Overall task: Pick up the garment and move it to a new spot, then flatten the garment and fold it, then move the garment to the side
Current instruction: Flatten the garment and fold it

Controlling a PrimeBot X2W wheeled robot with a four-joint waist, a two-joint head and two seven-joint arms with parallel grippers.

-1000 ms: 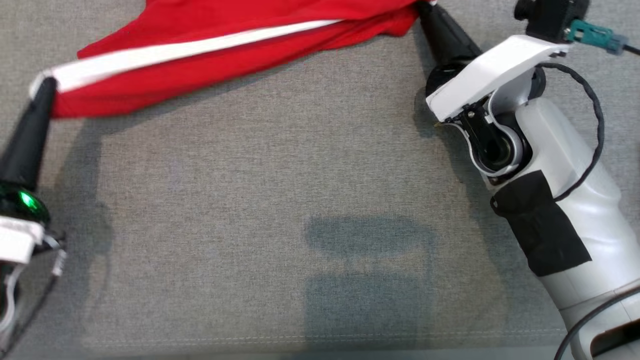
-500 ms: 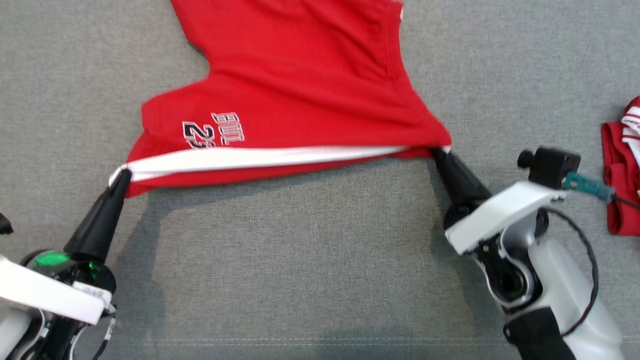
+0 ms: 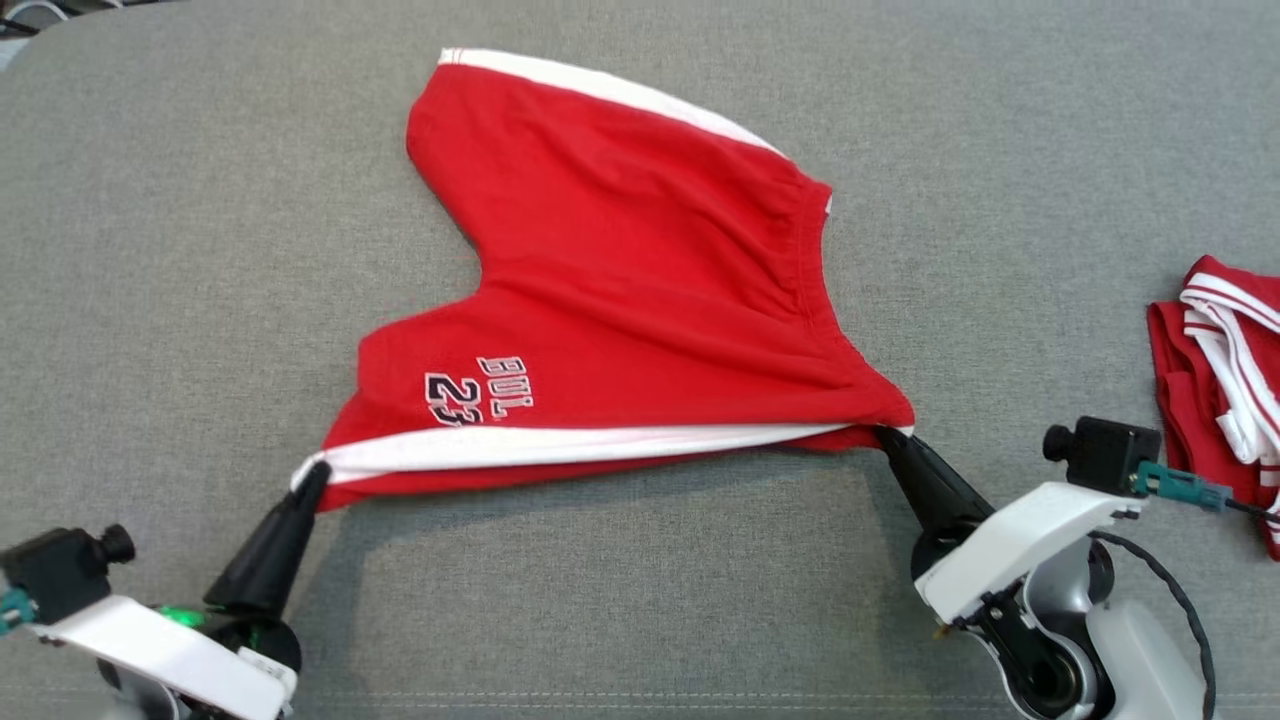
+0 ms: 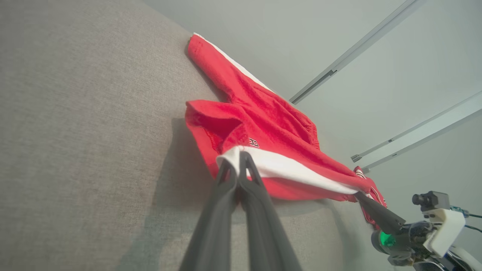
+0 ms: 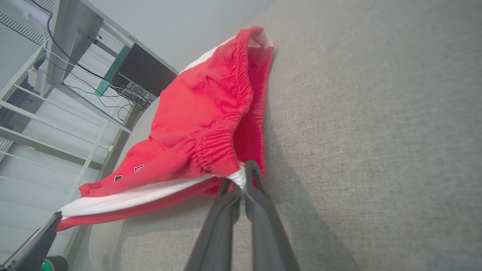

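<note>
1. The left gripper (image 3: 316, 472) is clamped shut on the hem corner of the red shorts (image 3: 620, 280), which spread ahead of its tips and to its right.
2. The gripped white-striped edge hangs taut from pincer to pincer, well above the grey cushion (image 3: 640, 600); that is the long axis.
3. The right gripper (image 3: 886, 436) pinches the waistband corner, shorts ahead and to its left; both arms are equally near.
</note>
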